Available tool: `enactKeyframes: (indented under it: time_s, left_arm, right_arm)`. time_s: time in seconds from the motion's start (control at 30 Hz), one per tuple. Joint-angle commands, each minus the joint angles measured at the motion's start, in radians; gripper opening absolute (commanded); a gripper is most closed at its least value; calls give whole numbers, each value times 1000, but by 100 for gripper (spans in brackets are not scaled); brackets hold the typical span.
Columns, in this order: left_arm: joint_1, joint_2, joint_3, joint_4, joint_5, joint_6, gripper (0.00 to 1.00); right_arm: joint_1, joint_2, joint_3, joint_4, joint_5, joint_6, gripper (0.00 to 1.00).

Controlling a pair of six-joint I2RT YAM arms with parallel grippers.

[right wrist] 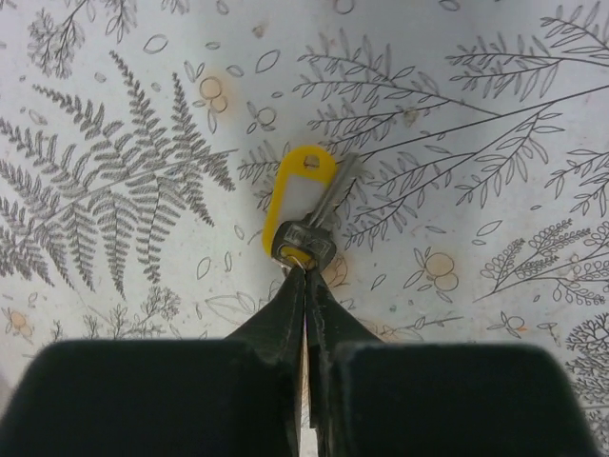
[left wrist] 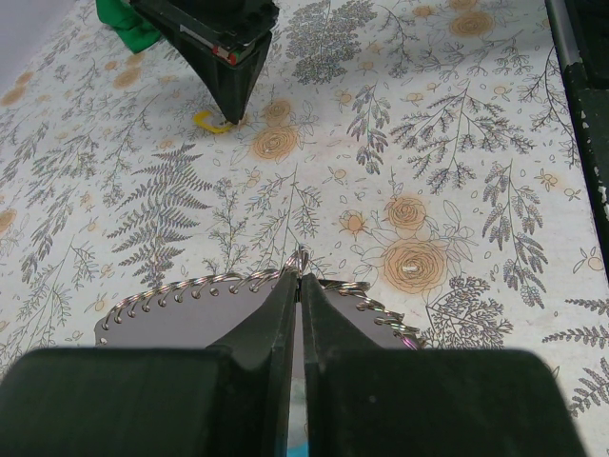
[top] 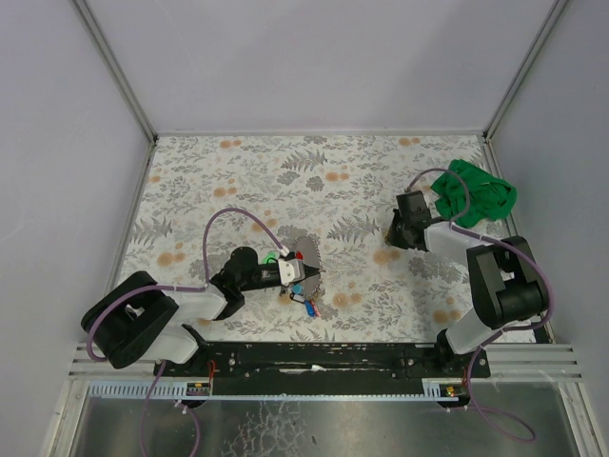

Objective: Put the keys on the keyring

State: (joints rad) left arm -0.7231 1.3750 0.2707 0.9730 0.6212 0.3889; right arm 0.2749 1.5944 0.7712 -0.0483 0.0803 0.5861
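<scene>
Floral table [top: 285, 162] — one yellow key [right wrist: 303, 202], one cloth [top: 476, 193]

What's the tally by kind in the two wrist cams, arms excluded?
Silver metal key: 1
Yellow plastic key tag: 1
Grey flat patch with wire-coil edge: 1
Green cloth: 1
Total: 4
</scene>
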Motion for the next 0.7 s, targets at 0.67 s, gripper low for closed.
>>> enactKeyframes:
  time_s: [0.67]
  left_arm:
    - [-3, -12, 16, 47, 7, -8, 0]
  right_arm:
    - [136, -43, 454, -881, 280, -505, 0]
